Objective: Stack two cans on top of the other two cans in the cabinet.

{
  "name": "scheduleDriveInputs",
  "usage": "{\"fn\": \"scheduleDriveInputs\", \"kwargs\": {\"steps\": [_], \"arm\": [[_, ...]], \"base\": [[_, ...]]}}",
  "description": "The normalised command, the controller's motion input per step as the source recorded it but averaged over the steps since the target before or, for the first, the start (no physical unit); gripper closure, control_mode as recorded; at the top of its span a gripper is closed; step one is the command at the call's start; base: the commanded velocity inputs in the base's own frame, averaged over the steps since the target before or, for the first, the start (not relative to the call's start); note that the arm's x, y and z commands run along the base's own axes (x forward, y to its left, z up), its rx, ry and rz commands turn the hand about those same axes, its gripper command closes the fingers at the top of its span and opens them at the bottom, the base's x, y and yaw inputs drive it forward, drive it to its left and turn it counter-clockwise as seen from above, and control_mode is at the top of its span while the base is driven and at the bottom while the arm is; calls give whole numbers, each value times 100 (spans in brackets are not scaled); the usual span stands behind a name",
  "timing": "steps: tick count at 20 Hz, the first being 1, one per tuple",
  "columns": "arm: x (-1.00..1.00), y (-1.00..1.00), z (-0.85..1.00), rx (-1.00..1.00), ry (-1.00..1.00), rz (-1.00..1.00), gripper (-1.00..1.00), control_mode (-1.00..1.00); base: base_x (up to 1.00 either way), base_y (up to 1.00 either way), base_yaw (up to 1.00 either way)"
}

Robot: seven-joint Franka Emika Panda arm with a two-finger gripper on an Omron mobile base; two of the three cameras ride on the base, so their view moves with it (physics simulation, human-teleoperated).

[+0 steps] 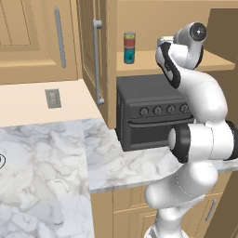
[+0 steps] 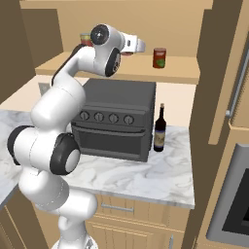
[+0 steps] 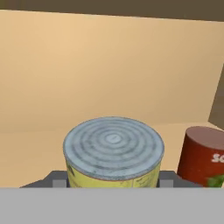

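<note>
Arm raised high and bent forward into the cabinet [image 1: 139,14], gripper [image 3: 113,181] clenched on the yellow can [image 3: 113,153] above the shelf board [image 2: 180,68], dark red can [image 3: 202,153] just beside, red can on teal can [image 1: 129,55] far left, bare back wall behind.

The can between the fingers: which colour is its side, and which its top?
The can has a yellow side and a grey ringed top; the hand view shows it best.
</note>
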Motion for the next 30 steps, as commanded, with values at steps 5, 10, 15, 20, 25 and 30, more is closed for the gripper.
{"fn": "scheduleDriveInputs", "kwargs": {"steps": [5, 10, 15, 20, 25, 30], "arm": [[-8, -13, 31, 0, 0, -6, 100, -100], [-3, -29, 9, 0, -3, -3, 100, -100], [0, -31, 4, 0, -5, -1, 100, -100], [0, -35, 0, 0, -1, 0, 100, -100], [0, -33, 0, -3, 0, 0, 100, -100], [0, -30, 0, -5, -1, 0, 100, -100]], "base": [[0, 0, 0], [0, 0, 0], [0, 0, 0], [0, 0, 0], [0, 0, 0], [0, 0, 0]]}}
